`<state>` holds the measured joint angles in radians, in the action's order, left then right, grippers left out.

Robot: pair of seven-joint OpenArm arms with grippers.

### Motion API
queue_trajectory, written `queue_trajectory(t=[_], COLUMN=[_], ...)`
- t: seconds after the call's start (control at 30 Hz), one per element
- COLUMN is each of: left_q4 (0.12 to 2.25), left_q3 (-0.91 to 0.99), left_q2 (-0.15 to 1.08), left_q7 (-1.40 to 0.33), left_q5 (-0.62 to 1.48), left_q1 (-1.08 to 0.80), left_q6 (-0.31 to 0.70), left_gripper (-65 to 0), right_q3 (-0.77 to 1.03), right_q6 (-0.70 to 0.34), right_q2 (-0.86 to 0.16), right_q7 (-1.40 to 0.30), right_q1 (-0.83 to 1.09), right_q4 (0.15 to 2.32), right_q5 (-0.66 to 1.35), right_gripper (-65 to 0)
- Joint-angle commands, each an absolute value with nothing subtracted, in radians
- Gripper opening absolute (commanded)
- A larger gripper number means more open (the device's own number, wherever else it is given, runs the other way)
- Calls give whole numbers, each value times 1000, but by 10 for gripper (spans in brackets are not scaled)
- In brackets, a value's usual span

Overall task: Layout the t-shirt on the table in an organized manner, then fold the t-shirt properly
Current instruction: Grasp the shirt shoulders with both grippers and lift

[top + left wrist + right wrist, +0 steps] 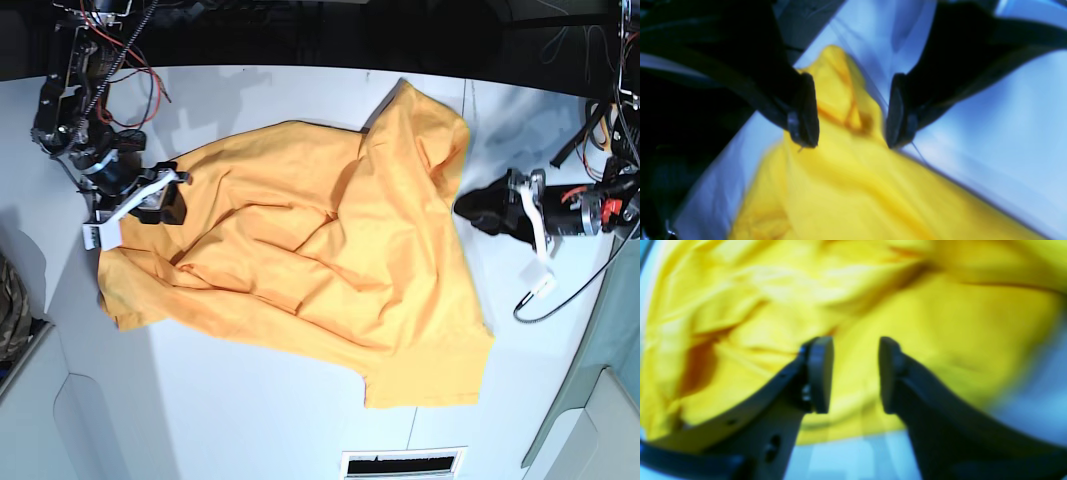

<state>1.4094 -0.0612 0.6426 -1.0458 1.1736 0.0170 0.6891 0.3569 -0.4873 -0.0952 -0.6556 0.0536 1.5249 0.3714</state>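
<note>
The orange-yellow t-shirt (pixel 320 250) lies spread but wrinkled across the middle of the white table (pixel 240 400), with folds bunched near its centre. In the base view my right gripper (pixel 165 205) sits at the shirt's left edge. Its wrist view shows the gripper (pixel 853 343) open, hovering over rumpled cloth (pixel 773 306) with nothing pinched. My left gripper (pixel 470 208) is at the shirt's right edge. Its jaws stand wide in the left wrist view (pixel 850 143), hovering well above the shirt (pixel 840 100) with no fold between them.
A camouflage-patterned fabric (pixel 10 310) shows at the base view's left edge. A vent grille (pixel 400 463) is set in the table's front. Cables (pixel 560 290) trail beside the arm on the right. Dark space lies beyond the table's far edge.
</note>
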Motion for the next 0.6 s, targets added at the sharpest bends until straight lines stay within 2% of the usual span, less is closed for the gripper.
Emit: queue_trajectory(t=[0.0,0.1,0.33,0.57], left_q4=[1459,1530,1551,1551], left_q3=[-38,-9,8,8], left_q2=[659,651,550,442], left_q7=[-1029,-1021,-1014,-934], left_q5=[1194,1214,1171,1002], left_q1=[-4,-102,-227,-236], left_q6=[698,698,698,698], left_gripper=[-293,-293,-293,-293], right_q3=[393,483,537,515], right_q6=[-493,-489,-508,-550], right_q2=[-119,-160,-266,-246], right_q7=[-637,-645,-574,-572], right_q1=[45,49,46,17], right_q4=[1542,1527,1335,1225], right_q5=[393,426,495,573], right_gripper=[-353,-273,-272,-272])
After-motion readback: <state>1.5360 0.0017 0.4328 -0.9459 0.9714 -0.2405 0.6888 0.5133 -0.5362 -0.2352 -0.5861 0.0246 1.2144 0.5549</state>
